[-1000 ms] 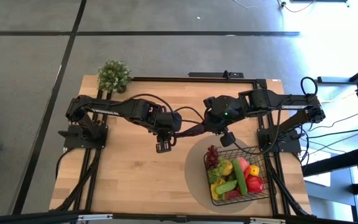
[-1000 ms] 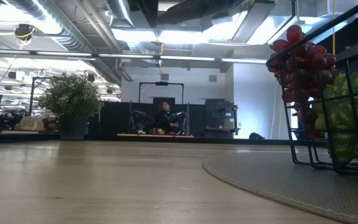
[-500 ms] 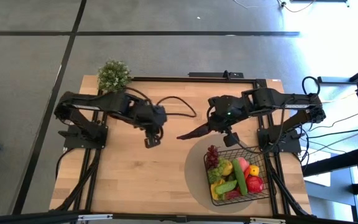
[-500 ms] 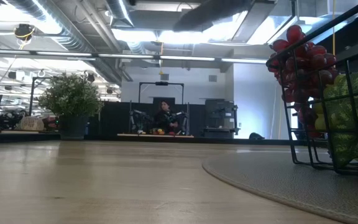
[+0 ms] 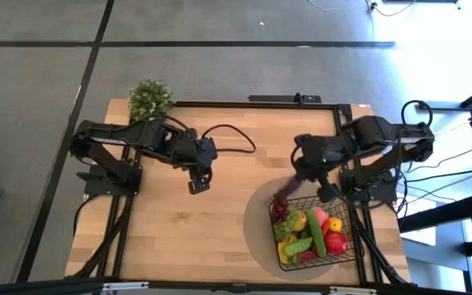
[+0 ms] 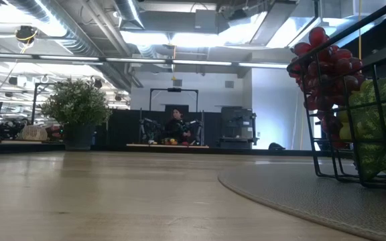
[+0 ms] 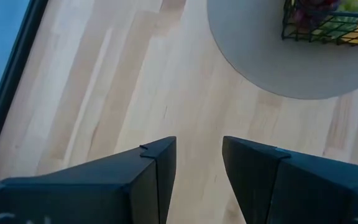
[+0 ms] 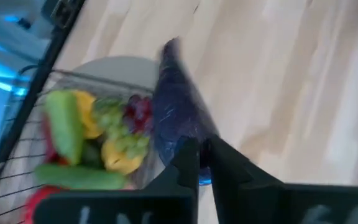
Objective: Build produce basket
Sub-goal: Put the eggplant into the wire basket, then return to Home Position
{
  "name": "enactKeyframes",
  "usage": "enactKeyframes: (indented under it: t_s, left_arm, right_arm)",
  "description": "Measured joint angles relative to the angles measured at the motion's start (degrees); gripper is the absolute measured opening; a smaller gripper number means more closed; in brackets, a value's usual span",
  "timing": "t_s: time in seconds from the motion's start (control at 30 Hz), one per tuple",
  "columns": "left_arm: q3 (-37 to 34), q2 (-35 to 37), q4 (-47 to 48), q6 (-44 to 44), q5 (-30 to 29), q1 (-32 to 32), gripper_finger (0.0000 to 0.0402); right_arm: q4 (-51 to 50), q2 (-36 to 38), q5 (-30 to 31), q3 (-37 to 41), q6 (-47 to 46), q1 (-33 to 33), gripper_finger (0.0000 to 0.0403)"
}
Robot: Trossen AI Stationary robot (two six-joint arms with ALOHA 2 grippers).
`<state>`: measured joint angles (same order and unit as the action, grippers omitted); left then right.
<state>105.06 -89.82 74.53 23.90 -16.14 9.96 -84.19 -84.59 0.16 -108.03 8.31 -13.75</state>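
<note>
The right arm swung from the middle of the table [image 5: 162, 238] back toward the basket [image 5: 356, 238], which sat on the round mat [image 5: 256, 233] at the table's right front. The right gripper [image 8: 199, 158] had pinched shut on the end of the eggplant [image 8: 176, 106], now hanging by the basket's far left corner. The left gripper [image 7: 199, 168] drew back, narrowly parted and empty. This looked like the last piece.

Counted: one table, two arms, one mat, one basket, one potted plant [image 5: 150, 98], one eggplant. The piled produce [image 5: 314, 233] was too tangled to count.
</note>
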Motion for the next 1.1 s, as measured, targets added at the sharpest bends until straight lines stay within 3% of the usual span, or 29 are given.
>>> enactKeyframes:
  t_s: [0.3, 0.43, 0.83, 0.97, 1.1]
  left_arm:
    - [0.0, 0.0, -0.07, -0.45, -0.92, -0.01, 0.0119]
    - [0.0, 0.0, -0.16, -0.46, -0.94, -0.06, 0.0119]
    - [0.0, -0.02, -0.2, -0.42, -1.46, -0.05, 0.0117]
    - [0.0, -0.02, 0.31, -1.91, -5.72, 0.4, 0.0091]
    - [-0.14, 1.85, 3.19, -3.32, -8.35, 1.59, 0.0043]
  right_arm:
    - [-5.93, 0.32, -5.66, 0.42, -10.93, -7.13, 0.0001]
    - [-5.89, 0.43, -2.58, 0.42, -12.04, -8.11, 0.0]
    - [-5.82, 0.41, -1.16, 0.42, -12.36, -8.17, 0.0]
    - [-5.44, 0.97, -0.59, 0.33, -12.34, -8.14, 0.0]
    - [-4.35, 3.76, 3.92, 0.26, -13.06, -7.79, 0.0]
